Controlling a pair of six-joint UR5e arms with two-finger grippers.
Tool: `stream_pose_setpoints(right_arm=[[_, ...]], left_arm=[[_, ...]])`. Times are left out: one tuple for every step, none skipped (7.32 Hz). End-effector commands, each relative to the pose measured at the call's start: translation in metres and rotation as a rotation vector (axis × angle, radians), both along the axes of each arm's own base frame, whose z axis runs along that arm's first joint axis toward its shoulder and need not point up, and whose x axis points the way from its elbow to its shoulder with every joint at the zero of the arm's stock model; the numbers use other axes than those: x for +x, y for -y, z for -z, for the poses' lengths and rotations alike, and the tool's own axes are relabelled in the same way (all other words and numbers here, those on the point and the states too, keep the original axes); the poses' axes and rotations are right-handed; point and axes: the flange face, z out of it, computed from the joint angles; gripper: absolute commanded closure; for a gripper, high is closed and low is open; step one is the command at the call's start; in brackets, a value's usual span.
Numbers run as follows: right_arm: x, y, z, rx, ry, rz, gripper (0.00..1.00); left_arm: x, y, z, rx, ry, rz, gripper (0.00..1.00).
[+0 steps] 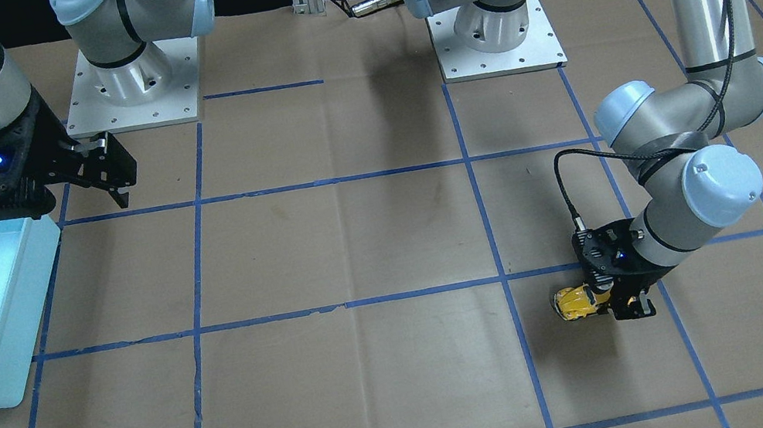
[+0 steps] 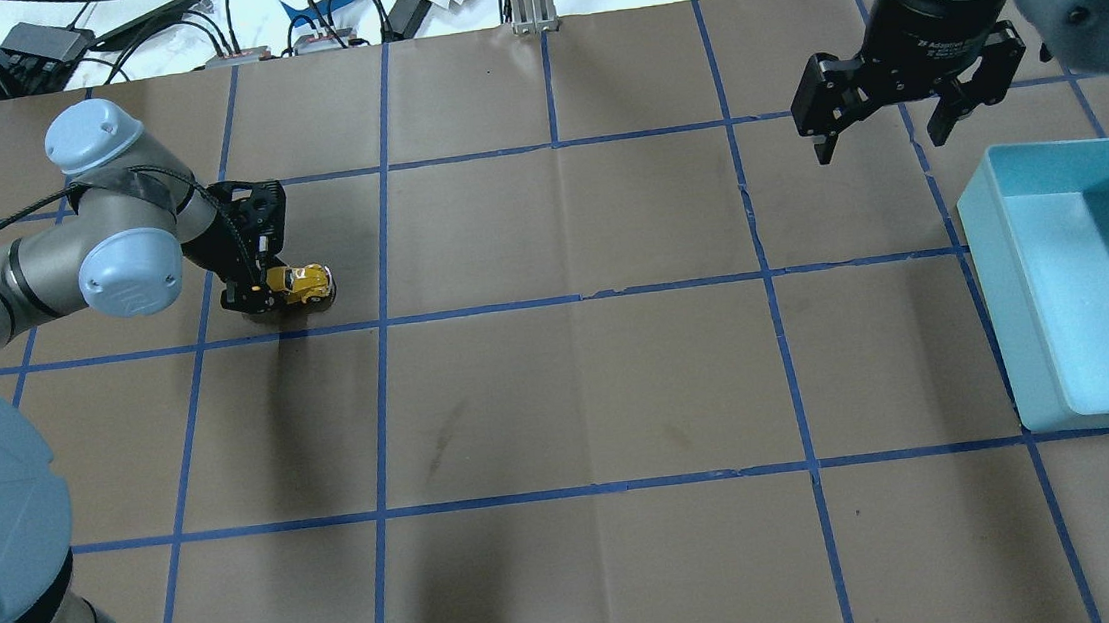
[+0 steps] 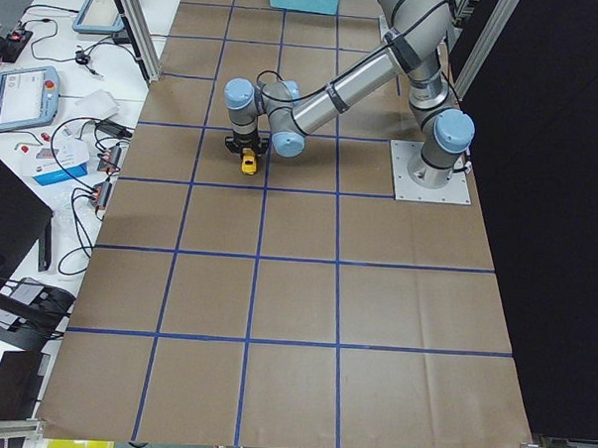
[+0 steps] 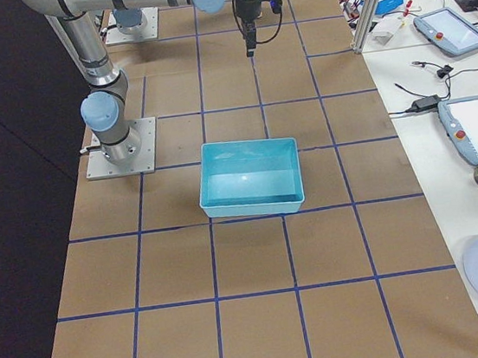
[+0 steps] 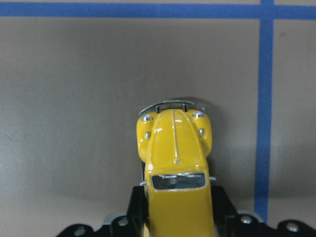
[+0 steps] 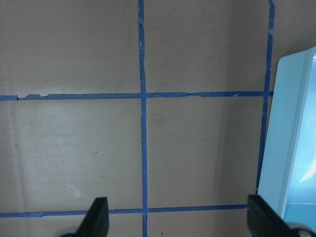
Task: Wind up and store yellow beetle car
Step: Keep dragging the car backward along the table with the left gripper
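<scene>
From across the table, my left gripper (image 1: 620,299) pinches the yellow car (image 1: 575,303) low at the brown table (image 1: 356,250). My right gripper (image 1: 111,171) hangs just beside the blue bin (image 1: 44,305).

From overhead, the yellow car (image 2: 303,284) lies on the table's left part, well apart from the bin (image 2: 994,313).

My left wrist camera shows my pads (image 5: 136,210) clamped on the yellow car's sides.

My right wrist camera shows my right fingers (image 6: 97,217) spread wide, the bin's edge alongside.
</scene>
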Motion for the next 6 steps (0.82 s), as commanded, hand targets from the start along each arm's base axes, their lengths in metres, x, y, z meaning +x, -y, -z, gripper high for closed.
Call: stream_pose_setpoints(right_arm=[[0.0,0.0,0.0,-0.001,0.0,0.0,0.0],[0.0,0.0,0.0,-0.001,0.0,0.0,0.0],[0.0,0.0,0.0,-0.001,0.0,0.0,0.0],[0.0,0.0,0.0,-0.001,0.0,0.0,0.0],[0.0,0.0,0.0,-0.001,0.0,0.0,0.0],[0.0,0.0,0.0,-0.001,0.0,0.0,0.0]], left_arm=[[0.007,0.0,0.003,0.009,-0.004,0.032,0.59],[0.013,-0.002,0.004,0.022,-0.009,0.033,0.59],[0.018,-0.002,0.005,0.026,-0.01,0.028,0.59],[0.019,-0.002,0.002,0.022,-0.009,0.03,0.59],[0.021,-0.003,0.003,0.023,-0.01,0.027,0.59],[0.022,-0.003,0.003,0.023,-0.01,0.026,0.59]])
